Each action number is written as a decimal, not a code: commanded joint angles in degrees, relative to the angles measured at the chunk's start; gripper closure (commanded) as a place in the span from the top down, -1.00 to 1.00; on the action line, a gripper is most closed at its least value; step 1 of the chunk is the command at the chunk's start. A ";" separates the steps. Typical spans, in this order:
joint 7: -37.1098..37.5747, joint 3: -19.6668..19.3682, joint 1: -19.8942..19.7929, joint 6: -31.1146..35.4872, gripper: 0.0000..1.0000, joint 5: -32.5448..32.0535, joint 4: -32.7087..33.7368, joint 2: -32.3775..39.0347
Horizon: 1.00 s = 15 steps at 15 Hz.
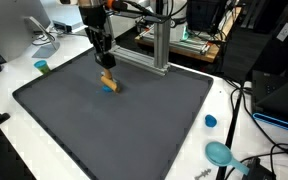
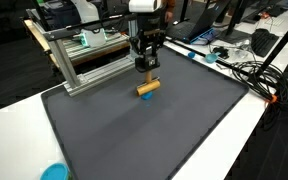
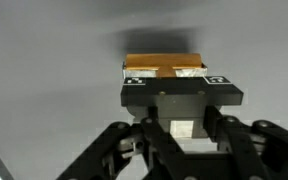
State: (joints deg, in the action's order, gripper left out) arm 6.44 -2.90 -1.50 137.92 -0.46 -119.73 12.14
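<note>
**Gripper holding roller, mid-mat**

Progress, judged from these views alone: grasp complete, roller lifted. Arm vertical, gripper (image 2: 148, 72) holding a wooden roller by its handle, a separate blue bit of dough on the mat under it. Directly beneath the fingers in both exterior views, the roller held above the mat. Roller clear of the surface. Everything after the lift left to do.

Tool, wrist view: fingertips (image 3: 134, 79) standing one on either side of the roller's handle, a black block filling the space between them. Jaws set roughly block-wide, neither spread far nor brought fully together. The pads grip the black block on the handle. Nothing else held, nothing else touched.

Below and all around the tool: dark grey mat (image 2: 134, 135), bare apart from the blue dough.

Just behind the tool, along the far mat edge: aluminium frame (image 2: 84, 55).

Well away from the tool, off the mat on the white table (image 1: 9, 85): small blue cap (image 1: 211, 121), teal round piece (image 1: 220, 153) and another teal piece (image 1: 42, 67).

Farthest out: cables (image 2: 252, 72) and desk clutter, too small to itemise.
</note>
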 commanded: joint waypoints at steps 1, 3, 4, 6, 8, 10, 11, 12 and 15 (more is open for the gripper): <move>0.19 0.15 0.04 1.74 -0.57 0.36 1.58 1.49; 0.26 0.17 0.10 2.24 -0.57 0.35 2.02 1.95; 0.25 0.21 0.14 2.06 -0.57 0.38 2.45 2.37; 0.39 0.21 0.31 1.08 -0.57 0.09 3.38 3.21; 0.42 0.21 0.46 0.21 -0.57 -0.15 3.98 4.04; 0.38 0.25 0.52 -0.16 -0.57 -0.10 4.23 4.69; 0.40 0.25 0.53 -0.07 -0.57 -0.02 4.22 4.94; 0.50 0.21 0.51 0.10 -0.57 0.01 4.20 5.15; 1.02 0.04 0.27 -0.45 -0.57 0.49 4.18 5.22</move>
State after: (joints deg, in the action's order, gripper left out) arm 6.73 -2.87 -1.16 137.61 -0.47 -117.01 14.56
